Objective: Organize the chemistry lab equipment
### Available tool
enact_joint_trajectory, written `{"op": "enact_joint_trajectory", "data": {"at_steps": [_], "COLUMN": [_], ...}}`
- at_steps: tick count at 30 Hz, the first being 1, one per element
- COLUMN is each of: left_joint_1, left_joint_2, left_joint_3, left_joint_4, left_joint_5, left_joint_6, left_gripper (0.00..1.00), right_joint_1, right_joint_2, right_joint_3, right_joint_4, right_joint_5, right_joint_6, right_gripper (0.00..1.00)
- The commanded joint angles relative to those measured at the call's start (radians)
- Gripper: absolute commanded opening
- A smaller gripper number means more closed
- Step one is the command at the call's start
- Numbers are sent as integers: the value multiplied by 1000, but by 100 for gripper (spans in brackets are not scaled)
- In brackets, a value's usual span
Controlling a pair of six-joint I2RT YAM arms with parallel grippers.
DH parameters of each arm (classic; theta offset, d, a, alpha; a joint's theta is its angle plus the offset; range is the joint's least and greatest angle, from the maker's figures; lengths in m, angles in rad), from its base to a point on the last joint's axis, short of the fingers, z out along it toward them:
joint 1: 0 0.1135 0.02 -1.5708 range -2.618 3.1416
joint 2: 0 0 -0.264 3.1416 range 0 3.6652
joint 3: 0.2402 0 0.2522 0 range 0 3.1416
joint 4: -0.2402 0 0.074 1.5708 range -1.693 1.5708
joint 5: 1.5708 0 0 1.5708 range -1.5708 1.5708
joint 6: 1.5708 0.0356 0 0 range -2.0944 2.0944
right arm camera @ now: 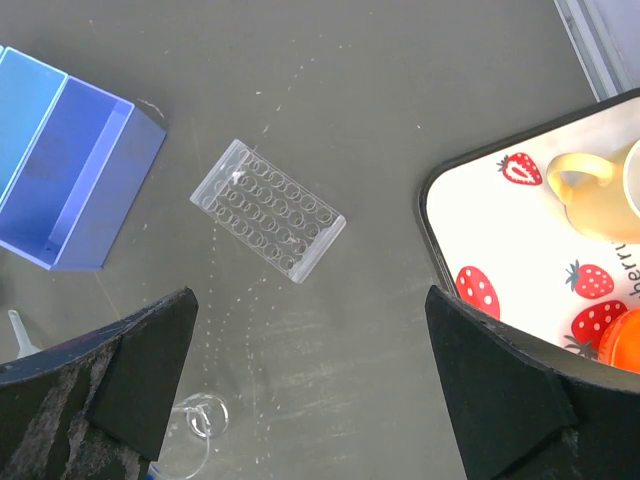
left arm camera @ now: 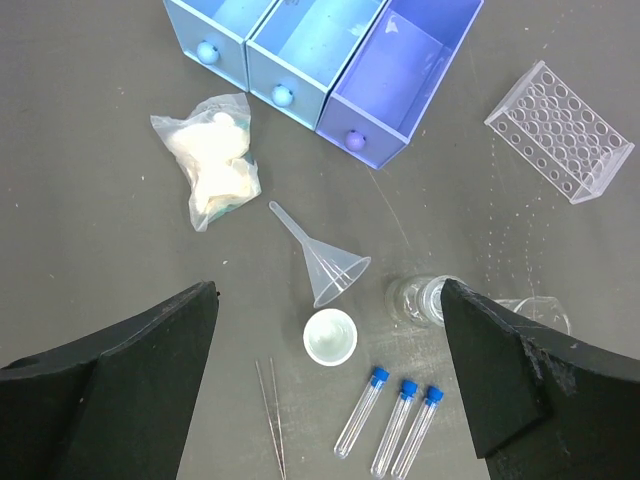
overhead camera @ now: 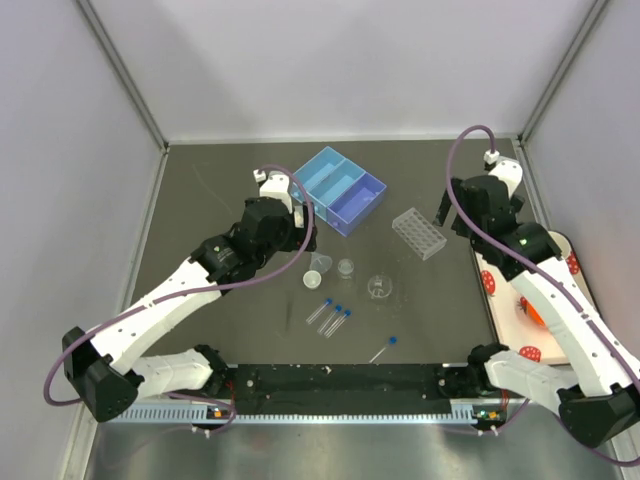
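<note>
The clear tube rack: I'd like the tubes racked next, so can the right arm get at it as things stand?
Probably yes. The right gripper hangs open above the tube rack, which sits uncovered by itself; the blue drawer box and strawberry tray lie apart to either side.

A dark grey matte surface (overhead camera: 200, 200), lightly scuffed and flecked with pale specks, fills the middle of the top view. Plain pale walls enclose it, with a back wall (overhead camera: 350, 60) across the top of the frame and side walls (overhead camera: 60, 200) at left and right, joined by slanting grey metal struts (overhead camera: 120, 70). The light is soft and even, shadows are faint, and a brushed metal ledge (overhead camera: 330, 450) runs along the bottom edge.
</note>
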Motion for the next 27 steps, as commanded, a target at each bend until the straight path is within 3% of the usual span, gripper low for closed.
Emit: {"op": "enact_joint_trajectory", "data": {"at_steps": [1,7,12,18,27], "left_joint_1": [2,2,-8,-253,-394], "left_joint_2": [-29,-33,-56,74,243], "left_joint_3": [17,10,-19,26,-20], "left_joint_4": [24,33,89,26,102], "left_joint_5": [20,52,200,9,95], "left_joint_6": [17,30,94,143,18], "left_gripper": [99,99,99,98,96], "right_joint_1": [-4,-2,-4,-2,-3], "right_joint_2": [-39,-42,-56,-63,-96], "right_joint_3": [17,8,-9,-15,-65], "right_joint_4": [17,26,38,49,91], "right_joint_5": [28,14,8,-47,-138], "right_joint_6": [-2,-9,-12,-35,-90], "right_gripper": [99,99,99,99,99]}}
